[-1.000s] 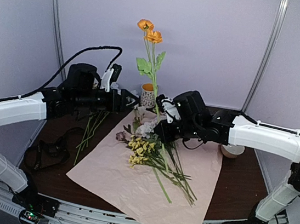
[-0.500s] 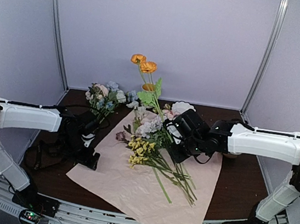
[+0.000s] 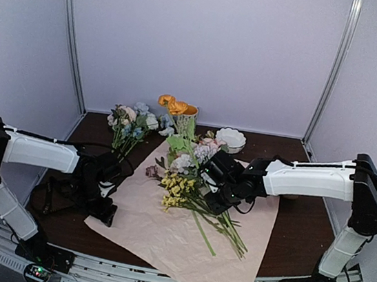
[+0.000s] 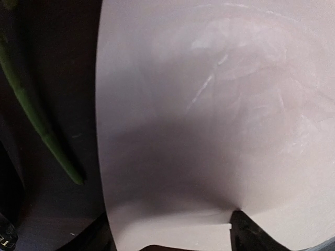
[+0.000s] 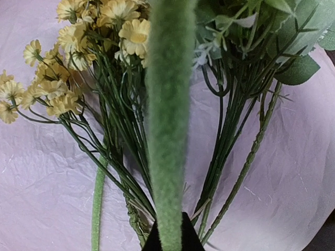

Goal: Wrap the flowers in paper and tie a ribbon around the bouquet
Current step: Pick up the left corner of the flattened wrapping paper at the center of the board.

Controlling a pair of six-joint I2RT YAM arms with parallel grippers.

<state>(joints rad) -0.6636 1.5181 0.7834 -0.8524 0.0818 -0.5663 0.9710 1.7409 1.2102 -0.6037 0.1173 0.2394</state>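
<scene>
Both arms have dropped since a second ago. Your left one swung down from the back to the near left corner of the paper [image 3: 161, 242]. Your right one laid the tall orange stem over, so it isn't standing up anymore.

Closest to you, the left gripper [image 3: 104, 208] sits low with its jaws apart. In the wrist view one fingertip [image 4: 246, 235] shows just inside the paper's edge, and nothing is pinched yet. That sheet looks thin, light and crinkly, so I'd guess it slides on the table [image 3: 293, 245] and creases or tears if you yank it. Take it right at the corner or edge and lift slowly. A loose stalk [image 4: 31, 115] lies just off the edge, and a black band that looks like the ribbon [image 3: 53, 189] sits further left.

Mid-sheet, the flowers [image 3: 189, 190] lie in a pile, blooms toward the back and stalks fanning toward you. They look light and springy, so grab low on the stalks, not the heads.

The right gripper [image 5: 170, 238] is clamped on the fuzzy green stalk [image 5: 167, 130]. That felt-like surface should give decent bite. Its orange blooms [image 3: 172, 104] hang over by the cup [image 3: 189, 122].

At the back are another bunch [image 3: 132, 121] and a white bowl [image 3: 230, 138].
</scene>
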